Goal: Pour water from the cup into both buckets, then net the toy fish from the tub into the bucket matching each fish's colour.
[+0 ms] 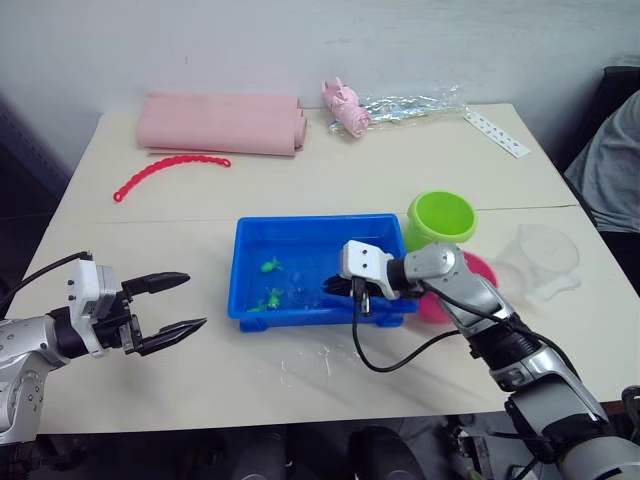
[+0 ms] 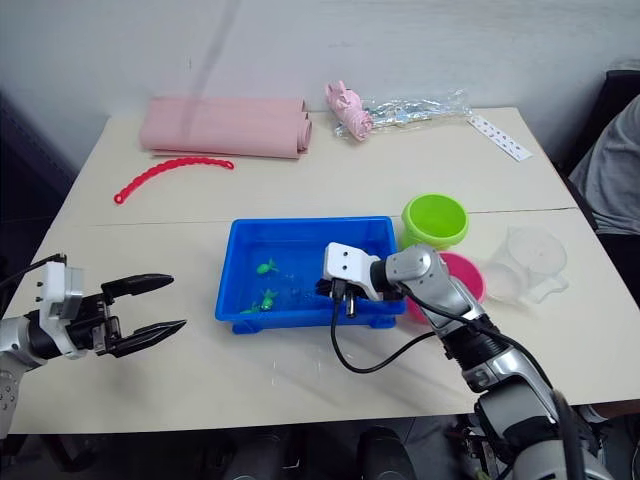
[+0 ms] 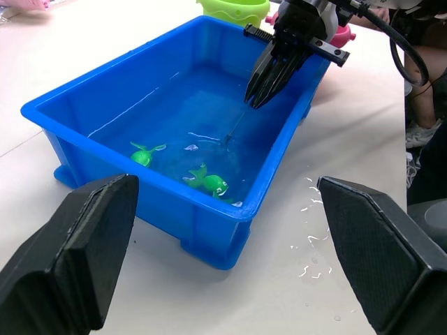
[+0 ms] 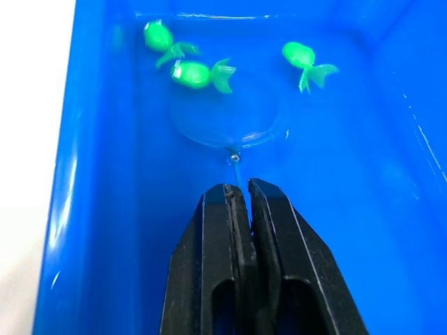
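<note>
nearest to us, our left gripper (image 1: 170, 305) hangs over bare table (image 1: 250, 380) with its black fingers spread apart and nothing between them, well short of the tub (image 1: 250, 300).

our right gripper (image 4: 241, 192) is inside the tub, fingers pressed together on the thin handle of the net (image 4: 230, 122). the handle runs straight out ahead of the fingertips, and the hoop lies flat just beyond them under the water, its mesh fine and almost see-through. the green toy fish (image 4: 199, 73) sit just past the hoop's far rim: two close together and a third (image 4: 304, 63) off to one side. we judge the coming scoop turns on this: the fish lie forward along the handle's own line, so the hoop needs to slide ahead and under, then lift. the right arm is plainly the nearer one to the fish.

the tub is smooth glossy blue plastic with a rolled rim. we can see only green fish in it.

behind the right gripper's wrist stand the buckets, the green bucket (image 1: 440, 218) farther off and the pink bucket (image 1: 470, 285) touching or just beside it, partly hidden by the arm. beyond them the clear cup (image 1: 545, 255) rests on the table.
</note>
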Available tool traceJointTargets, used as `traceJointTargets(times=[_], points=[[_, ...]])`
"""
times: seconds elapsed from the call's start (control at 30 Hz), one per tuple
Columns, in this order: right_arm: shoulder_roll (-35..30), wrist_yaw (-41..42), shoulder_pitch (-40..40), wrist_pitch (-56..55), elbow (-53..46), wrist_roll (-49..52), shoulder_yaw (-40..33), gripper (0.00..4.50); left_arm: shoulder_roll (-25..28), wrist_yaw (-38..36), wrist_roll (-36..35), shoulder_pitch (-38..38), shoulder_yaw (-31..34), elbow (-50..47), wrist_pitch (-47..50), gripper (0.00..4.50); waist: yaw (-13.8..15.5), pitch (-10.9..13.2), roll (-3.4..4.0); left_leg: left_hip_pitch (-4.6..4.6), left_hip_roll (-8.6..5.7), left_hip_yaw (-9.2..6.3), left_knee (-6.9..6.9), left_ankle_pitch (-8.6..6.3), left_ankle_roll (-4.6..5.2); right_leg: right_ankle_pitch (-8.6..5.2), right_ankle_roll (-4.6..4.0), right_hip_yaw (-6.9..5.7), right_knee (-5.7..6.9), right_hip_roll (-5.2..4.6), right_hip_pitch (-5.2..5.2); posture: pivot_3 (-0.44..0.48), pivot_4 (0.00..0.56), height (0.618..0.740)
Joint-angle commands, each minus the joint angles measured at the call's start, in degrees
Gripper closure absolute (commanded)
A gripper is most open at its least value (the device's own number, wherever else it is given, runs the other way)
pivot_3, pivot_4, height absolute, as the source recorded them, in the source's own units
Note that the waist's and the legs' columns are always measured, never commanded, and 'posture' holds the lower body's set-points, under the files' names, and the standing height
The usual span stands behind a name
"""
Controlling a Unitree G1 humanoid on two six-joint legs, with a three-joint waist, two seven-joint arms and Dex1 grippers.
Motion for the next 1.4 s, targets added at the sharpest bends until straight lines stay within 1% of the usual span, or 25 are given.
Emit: traceJointTargets(times=[0.03,0.37,0.5,0.6,0.73,0.97,1.07,1.2,1.4], points=[[0.01,0.43,-0.2,0.5,-1.55,1.58,-2.57,4.5,-0.12,0.07,0.37,-0.63,0.21,0.32,-1.41,0.01,0.0,0.0,0.0,0.0,0.0,0.0,0.0,0.0,0.0,0.0,0.0,0.0,0.0,0.0,0.0,0.0,0.15,0.74],[-3.21,2.13,2.14,3.35,-4.12,3.6,-5.83,4.5,-0.73,-0.24,0.89,-2.11,-1.36,2.43,-2.45,0.01,0.03,0.0,0.0,0.0,0.0,0.0,-0.04,-0.01,-0.01,0.0,0.0,0.0,-0.01,0.0,-0.01,0.0,0.15,0.74],[-2.59,2.62,3.44,7.51,-6.1,6.94,-7.74,4.5,-0.98,-0.51,1.4,-4.05,-2.81,4.33,-3.32,0.01,0.05,0.0,0.0,0.0,0.0,0.0,-0.04,-0.01,-0.01,0.0,0.0,0.0,-0.01,0.0,-0.01,0.0,0.15,0.74],[-2.37,1.87,3.55,8.78,-5.81,7.63,-8.7,4.5,-0.85,-0.95,1.8,-5.46,-3.32,5.76,-3.89,0.01,0.01,0.0,0.0,0.0,0.01,0.01,-0.03,0.0,-0.02,0.0,0.0,0.0,0.0,0.01,-0.02,0.0,0.15,0.74],[-3.38,2.11,3.91,6.88,-4.95,6.32,-7.8,4.5,-0.73,-1.45,2.15,-6.59,-3.62,7.03,-4.55,0.01,-0.01,0.0,0.0,0.0,0.0,0.01,-0.04,0.0,-0.02,0.0,0.0,0.0,0.0,0.01,-0.03,0.0,0.15,0.74],[-2.03,1.97,3.55,6.96,-3.53,5.45,-6.01,4.5,-0.82,-1.64,2.27,-6.48,-3.57,7.24,-4.98,0.01,0.01,0.0,0.0,0.0,0.0,0.01,-0.06,0.0,-0.02,0.0,0.0,0.0,0.0,0.01,-0.03,0.0,0.15,0.74],[-1.39,2.41,1.3,4.42,-1.26,3.53,-4.41,4.5,-0.64,-1.75,2.16,-5.91,-3.07,7.09,-4.97,0.01,-0.01,0.0,0.0,0.0,0.0,0.01,-0.05,0.0,-0.02,0.0,0.0,0.0,0.0,0.01,-0.03,0.0,0.15,0.74],[0.49,3.0,-1.66,2.95,1.86,3.06,-4.04,4.5,-0.53,-1.64,2.21,-5.76,-2.86,7.09,-4.99,0.01,-0.15,0.0,0.0,0.0,0.0,0.02,-0.05,0.01,-0.04,0.0,0.0,0.01,0.03,0.02,-0.06,0.0,0.15,0.74],[2.59,3.73,-3.57,1.98,3.91,2.42,-3.48,4.5,-0.68,-1.38,2.16,-4.75,-2.28,6.66,-5.31,0.01,-0.1,0.0,0.0,-0.01,0.0,0.01,-0.06,-0.01,-0.03,0.0,0.0,0.0,0.02,0.01,-0.06,0.0,0.15,0.74]])
